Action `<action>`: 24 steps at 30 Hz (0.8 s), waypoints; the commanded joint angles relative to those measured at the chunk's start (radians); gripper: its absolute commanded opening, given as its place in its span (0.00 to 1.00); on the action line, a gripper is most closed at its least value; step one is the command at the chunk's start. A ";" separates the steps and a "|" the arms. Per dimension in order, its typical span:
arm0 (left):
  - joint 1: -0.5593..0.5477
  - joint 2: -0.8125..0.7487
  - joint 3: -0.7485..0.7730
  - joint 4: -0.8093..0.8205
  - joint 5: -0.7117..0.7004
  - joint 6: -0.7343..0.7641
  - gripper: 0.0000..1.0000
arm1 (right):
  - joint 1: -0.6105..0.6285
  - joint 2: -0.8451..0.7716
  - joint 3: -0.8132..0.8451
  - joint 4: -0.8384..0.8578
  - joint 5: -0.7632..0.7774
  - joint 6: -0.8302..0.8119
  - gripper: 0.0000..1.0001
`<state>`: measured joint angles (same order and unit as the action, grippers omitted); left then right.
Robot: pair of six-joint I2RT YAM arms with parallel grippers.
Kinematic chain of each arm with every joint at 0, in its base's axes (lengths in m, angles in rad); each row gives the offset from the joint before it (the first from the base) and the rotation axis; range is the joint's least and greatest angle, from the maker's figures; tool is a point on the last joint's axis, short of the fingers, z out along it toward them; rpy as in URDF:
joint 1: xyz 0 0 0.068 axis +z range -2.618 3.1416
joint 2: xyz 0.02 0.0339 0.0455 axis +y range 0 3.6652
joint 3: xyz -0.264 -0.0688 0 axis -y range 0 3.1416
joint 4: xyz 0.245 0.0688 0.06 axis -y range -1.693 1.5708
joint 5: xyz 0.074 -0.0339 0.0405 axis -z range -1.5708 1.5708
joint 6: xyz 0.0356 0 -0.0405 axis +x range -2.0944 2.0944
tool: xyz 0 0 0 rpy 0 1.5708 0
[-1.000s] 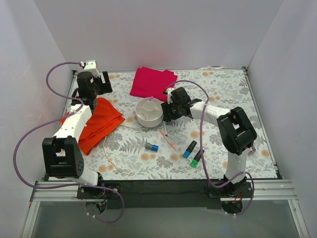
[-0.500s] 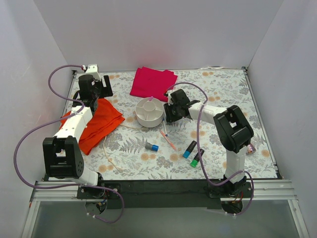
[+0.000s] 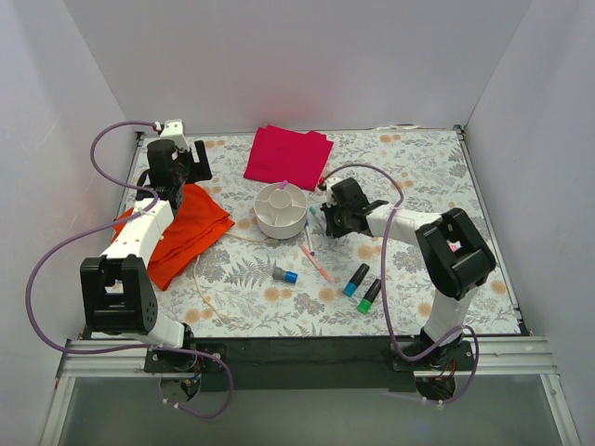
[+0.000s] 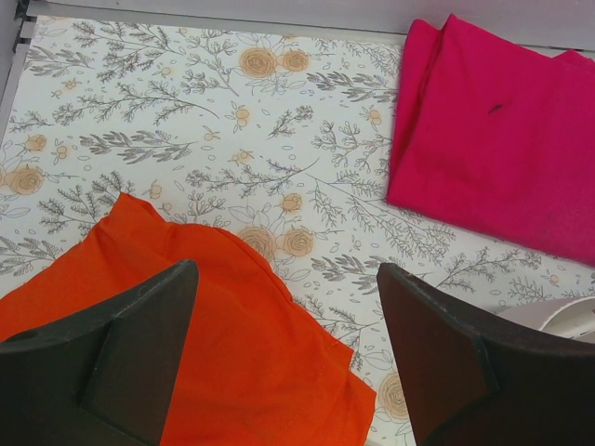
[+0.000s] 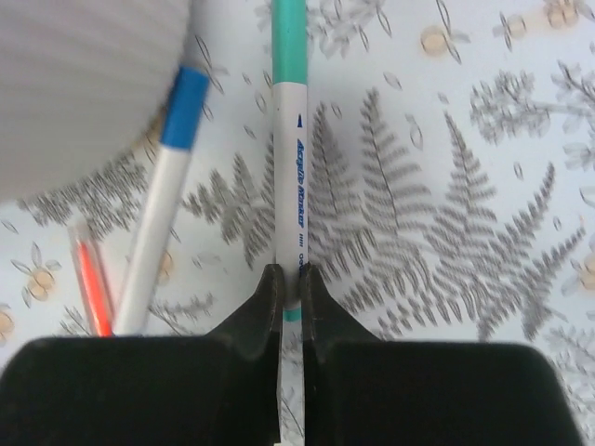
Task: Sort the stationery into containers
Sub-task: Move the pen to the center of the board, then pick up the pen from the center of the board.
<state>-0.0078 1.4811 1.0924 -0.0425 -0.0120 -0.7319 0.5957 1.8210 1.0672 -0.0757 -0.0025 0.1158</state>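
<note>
My right gripper (image 5: 290, 279) is shut on the lower end of a white marker with a teal cap (image 5: 288, 177), which lies on the floral mat beside the round white dish (image 3: 281, 210). To its left lie a white pen with a blue cap (image 5: 163, 232) and a thin pink pen (image 5: 91, 288). Further forward on the mat are a blue-capped black marker (image 3: 355, 279), a green-capped one (image 3: 369, 297) and a grey-blue stub (image 3: 284, 275). My left gripper (image 4: 288, 316) hangs open over the orange cloth's edge, holding nothing.
An orange folded cloth (image 3: 181, 228) lies at the left and a magenta one (image 3: 286, 153) at the back. A thin pale cord (image 3: 209, 279) loops across the mat in front of the dish. White walls enclose three sides.
My right gripper has shifted slightly right of the dish, come down and shut on the teal-capped marker. The left arm has barely moved.
</note>
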 commanded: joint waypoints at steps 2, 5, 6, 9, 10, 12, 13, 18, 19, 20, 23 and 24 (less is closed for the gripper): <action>0.006 -0.030 -0.009 0.026 0.003 0.009 0.78 | -0.023 -0.130 -0.098 -0.114 0.016 -0.079 0.03; 0.006 -0.022 -0.011 0.033 0.010 0.005 0.78 | -0.028 -0.173 -0.134 -0.160 -0.034 -0.111 0.23; 0.006 -0.021 -0.009 0.035 0.010 0.005 0.78 | -0.030 -0.180 -0.138 -0.168 -0.034 -0.111 0.30; 0.006 -0.019 -0.009 0.036 0.044 0.003 0.78 | -0.040 -0.196 -0.119 -0.165 -0.039 -0.159 0.45; 0.006 -0.022 -0.009 0.036 0.046 0.003 0.78 | -0.046 -0.186 -0.093 -0.159 -0.045 -0.174 0.48; 0.006 -0.025 -0.019 0.036 0.052 0.003 0.78 | -0.051 -0.169 -0.061 -0.150 -0.073 -0.189 0.50; 0.006 -0.030 -0.022 0.036 0.052 0.003 0.78 | -0.053 -0.145 -0.032 -0.142 -0.085 -0.200 0.50; 0.006 -0.053 -0.040 0.027 0.058 0.006 0.78 | -0.057 -0.059 0.068 -0.119 -0.091 -0.211 0.46; 0.006 -0.056 -0.043 0.023 0.057 0.008 0.78 | -0.060 -0.034 0.085 -0.118 -0.100 -0.209 0.43; 0.006 -0.059 -0.048 0.021 0.057 0.006 0.78 | -0.060 -0.022 0.108 -0.115 -0.102 -0.209 0.42; 0.006 -0.067 -0.055 0.016 0.060 0.011 0.78 | -0.060 0.026 0.148 -0.111 -0.106 -0.205 0.39; 0.006 -0.070 -0.055 0.016 0.058 0.011 0.78 | -0.062 0.035 0.154 -0.111 -0.106 -0.200 0.39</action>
<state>-0.0078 1.4773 1.0527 -0.0257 0.0380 -0.7322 0.5381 1.8153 1.1587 -0.2077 -0.0860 -0.0795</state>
